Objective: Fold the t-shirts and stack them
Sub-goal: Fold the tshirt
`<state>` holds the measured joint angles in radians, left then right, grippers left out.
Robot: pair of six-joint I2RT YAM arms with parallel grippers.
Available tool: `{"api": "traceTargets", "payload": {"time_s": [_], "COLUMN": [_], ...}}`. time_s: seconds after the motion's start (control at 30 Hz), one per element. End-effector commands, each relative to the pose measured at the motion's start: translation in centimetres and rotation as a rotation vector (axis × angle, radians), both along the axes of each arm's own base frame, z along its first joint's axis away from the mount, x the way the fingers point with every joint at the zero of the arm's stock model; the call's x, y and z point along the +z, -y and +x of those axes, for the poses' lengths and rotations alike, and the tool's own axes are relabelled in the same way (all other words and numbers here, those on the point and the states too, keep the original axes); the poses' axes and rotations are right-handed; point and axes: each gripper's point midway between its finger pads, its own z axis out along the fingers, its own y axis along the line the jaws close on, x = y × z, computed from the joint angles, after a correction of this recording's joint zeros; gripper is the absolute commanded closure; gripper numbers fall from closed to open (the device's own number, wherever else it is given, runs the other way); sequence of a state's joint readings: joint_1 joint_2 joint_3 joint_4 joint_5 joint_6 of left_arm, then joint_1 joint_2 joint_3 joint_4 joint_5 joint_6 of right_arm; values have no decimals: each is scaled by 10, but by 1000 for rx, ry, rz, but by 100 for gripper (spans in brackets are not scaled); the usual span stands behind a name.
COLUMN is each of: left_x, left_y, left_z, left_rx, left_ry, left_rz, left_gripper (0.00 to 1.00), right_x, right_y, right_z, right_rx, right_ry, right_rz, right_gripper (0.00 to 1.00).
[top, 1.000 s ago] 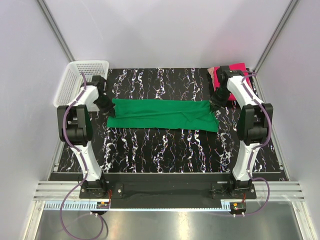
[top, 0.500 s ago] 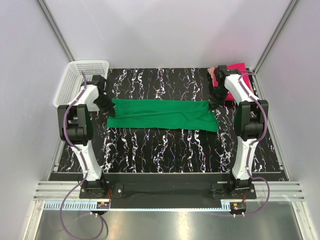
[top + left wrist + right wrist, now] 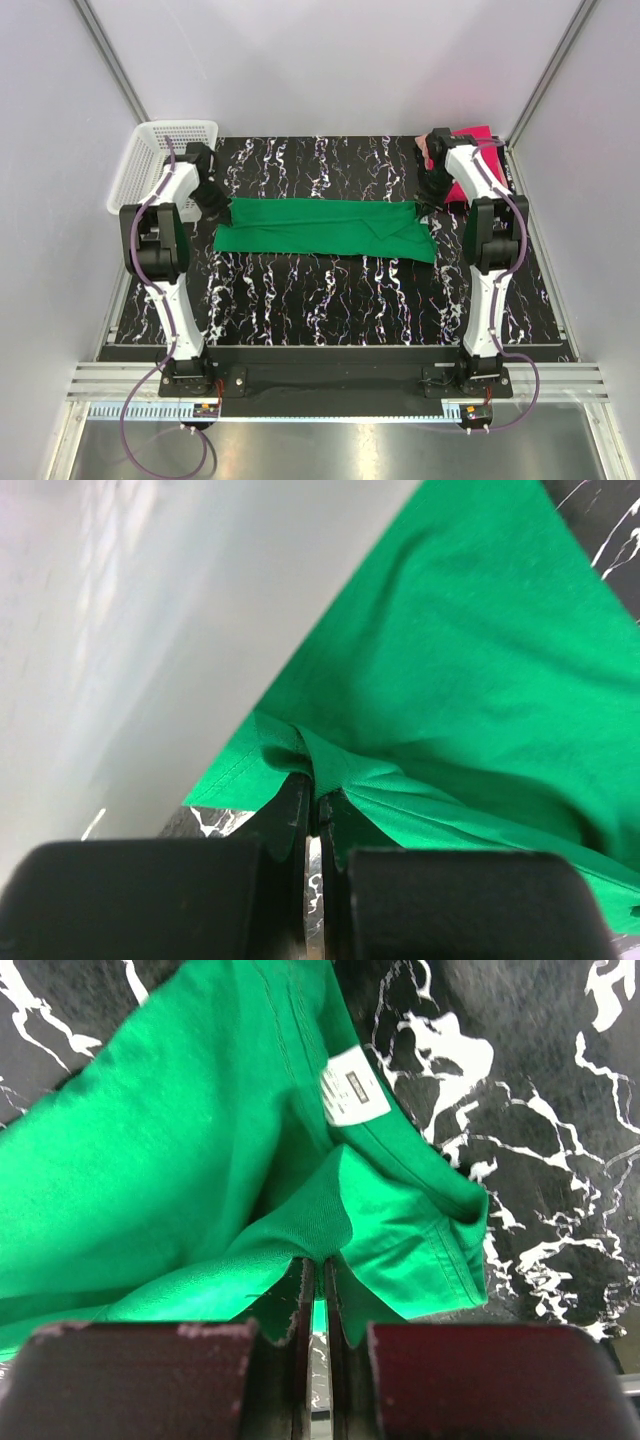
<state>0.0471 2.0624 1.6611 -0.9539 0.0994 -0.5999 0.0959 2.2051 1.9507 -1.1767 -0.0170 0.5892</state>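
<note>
The green t-shirt (image 3: 325, 228) lies as a long band across the table (image 3: 330, 300), each end pinched: left hand (image 3: 315, 802) on a hem, right hand (image 3: 318, 1265) beside the neck label (image 3: 355, 1085). Uneven pulling could skew the fold or slip a thin pinch. Both hands have drawn farther back this past second; the pink t-shirt (image 3: 472, 138) sits at the far right corner.

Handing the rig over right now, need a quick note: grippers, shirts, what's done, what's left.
Left gripper: shut on the left end of the green t-shirt.
Right gripper: shut on its right end, by the neck label.
Green t-shirt: a long narrow band across the table, both ends pinched.
Pink t-shirt: far right corner, partly hidden.
Done: green looks folded lengthwise.
Left: probably fold it across, then stack it with the pink one.
</note>
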Motion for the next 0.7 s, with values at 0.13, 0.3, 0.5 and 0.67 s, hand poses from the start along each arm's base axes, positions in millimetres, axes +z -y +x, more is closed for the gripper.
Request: {"api": "traceTargets", "payload": {"time_s": [0.13,0.3,0.5,0.67], "left_x": [-5,-6,7,15], "left_y": [-6,-7,-10,-7], "left_z": [5,-2,-1,-1], "left_rx": [-12,-26,-32,-25], "left_ry": [-17,-27,6,23], "left_rz": [8,16,38,23], "left_gripper": [88,56,42,42], "right_x": [3,1,10,19], "right_y": [11,16,18,20], "right_z": [12,12,15,21], "right_rx": [-7,-4,-12,2], "right_ry": [14,3,27,53], "right_rz": [-34,-57,-71,-82], "right_gripper": [100,85,70,70]}}
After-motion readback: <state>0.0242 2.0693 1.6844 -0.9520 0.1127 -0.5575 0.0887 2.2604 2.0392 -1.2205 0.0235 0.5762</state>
